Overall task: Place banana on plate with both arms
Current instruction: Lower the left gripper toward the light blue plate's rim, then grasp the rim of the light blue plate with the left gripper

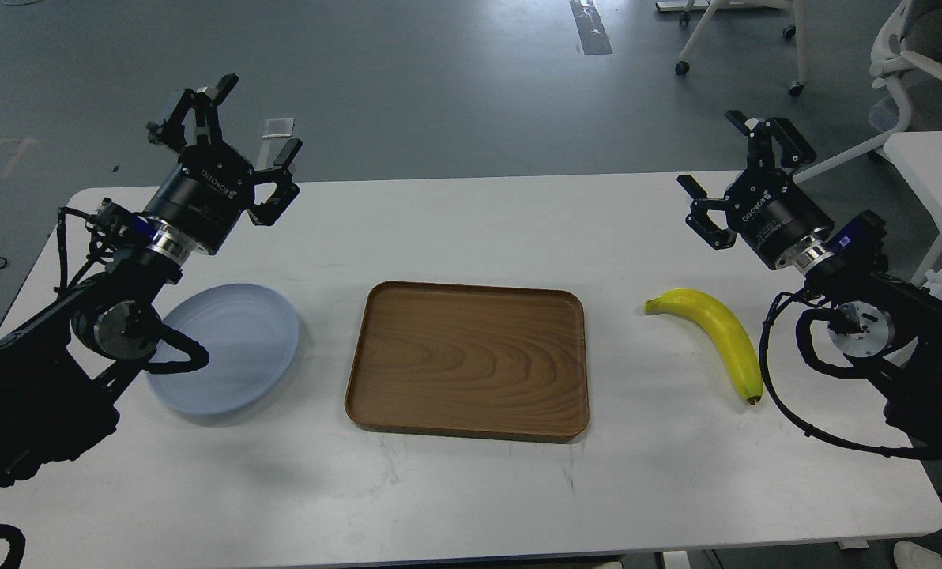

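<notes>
The yellow banana (716, 336) lies on the white table at the right, its dark tip toward the front. The pale blue-grey plate (230, 356) sits at the left, partly hidden by my left arm. My left gripper (230, 138) is open and empty, raised above the table's far left edge, behind the plate. My right gripper (736, 170) is open and empty, raised behind the banana near the far right edge.
A brown wooden tray (469, 359) lies in the middle of the white table (471, 490), between plate and banana. Loose black cables hang from both arms. Office chairs (906, 55) and a second white table stand at the far right.
</notes>
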You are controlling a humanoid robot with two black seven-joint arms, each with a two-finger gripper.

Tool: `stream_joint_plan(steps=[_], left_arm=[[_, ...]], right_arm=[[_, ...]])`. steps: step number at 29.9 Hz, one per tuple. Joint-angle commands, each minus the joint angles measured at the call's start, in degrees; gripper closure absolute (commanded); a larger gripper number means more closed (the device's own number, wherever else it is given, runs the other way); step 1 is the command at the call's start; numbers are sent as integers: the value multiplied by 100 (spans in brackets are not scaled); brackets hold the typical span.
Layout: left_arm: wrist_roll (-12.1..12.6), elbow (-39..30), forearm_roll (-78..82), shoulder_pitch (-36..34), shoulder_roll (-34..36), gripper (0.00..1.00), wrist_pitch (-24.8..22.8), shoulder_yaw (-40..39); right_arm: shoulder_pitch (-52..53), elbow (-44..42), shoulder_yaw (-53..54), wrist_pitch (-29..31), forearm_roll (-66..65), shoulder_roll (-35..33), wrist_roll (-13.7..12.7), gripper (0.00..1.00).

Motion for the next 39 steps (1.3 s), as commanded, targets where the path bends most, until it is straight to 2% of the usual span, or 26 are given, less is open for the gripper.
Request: stream_joint_plan(steps=[1, 8, 14, 16, 24, 29, 34, 36, 39], left_arm=[[0, 9, 17, 77, 187, 0, 1, 28], [0, -123, 394, 34, 530, 0, 1, 195], [0, -913, 1685, -45, 1189, 0, 1, 151], [0, -1299, 2649, -72, 1522, 0, 1, 151], [0, -2003, 6094, -54, 2217, 0, 1, 195], [0, -2022, 7817, 51, 2341, 0, 444, 265], [0, -1943, 8831, 43, 2456, 0, 945, 827], [0, -1716, 9366, 43, 2421, 0, 1174, 924], [0, -1372, 10070, 43, 2377, 0, 1236, 977]], right_arm=[[4, 5, -10, 0, -7, -7, 0, 0], [21, -4, -19, 0, -25, -33, 0, 0], [197, -31, -300, 0, -33, -25, 0, 0], [206, -39, -361, 0, -33, -16, 0, 0], [311, -136, -695, 0, -51, 186, 0, 0], [311, -215, -836, 0, -112, 213, 0, 0], [311, -233, -977, 0, -271, 239, 0, 0], [303, -233, -977, 0, -271, 239, 0, 0], [276, -233, -977, 0, -271, 239, 0, 0]])
